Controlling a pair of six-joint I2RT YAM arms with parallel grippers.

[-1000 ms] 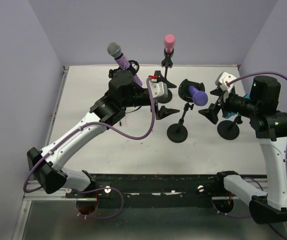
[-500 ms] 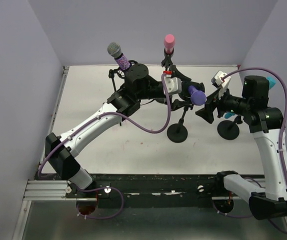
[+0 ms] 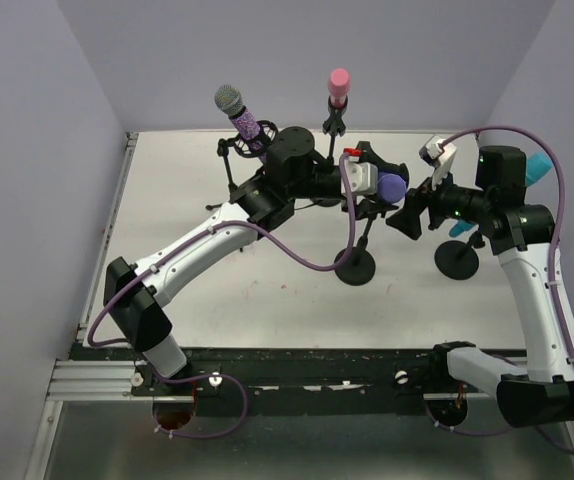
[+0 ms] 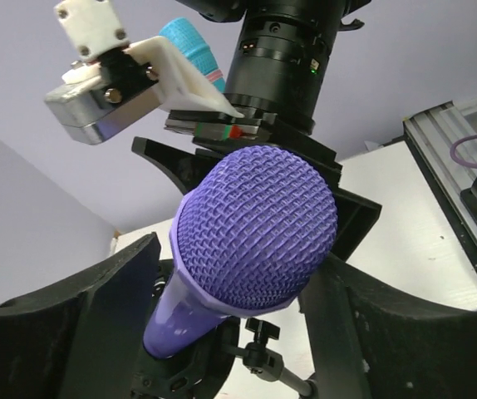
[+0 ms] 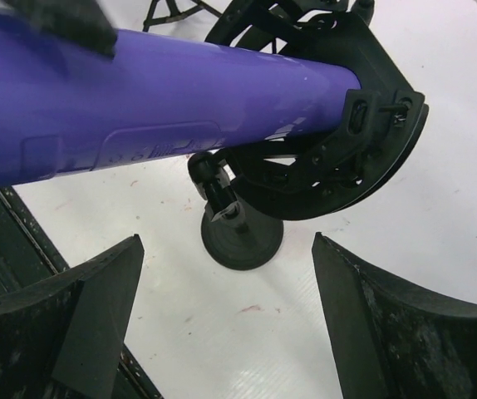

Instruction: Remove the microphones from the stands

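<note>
The purple microphone (image 3: 391, 186) lies tilted in the clip of the middle stand (image 3: 354, 266). My left gripper (image 3: 375, 180) straddles it from the left. In the left wrist view its mesh head (image 4: 259, 229) sits between my two fingers (image 4: 97, 299), which stand close on either side without a clear grip. My right gripper (image 3: 407, 215) faces the microphone from the right, open. In the right wrist view the purple body (image 5: 139, 125) and the black clip (image 5: 338, 150) lie above my open right gripper (image 5: 230, 332), with nothing between the fingers. The stand's round base (image 5: 243, 241) is below.
A glittery purple microphone with a grey head (image 3: 237, 110) and a pink one (image 3: 338, 85) stand on stands at the back. A teal microphone (image 3: 537, 170) sits on the right stand, base (image 3: 458, 260), beside my right arm. Walls close in on three sides.
My left arm has reached right and brought its jaws around the purple microphone, narrowing them. My right gripper has shifted left and down toward the microphone.
</note>
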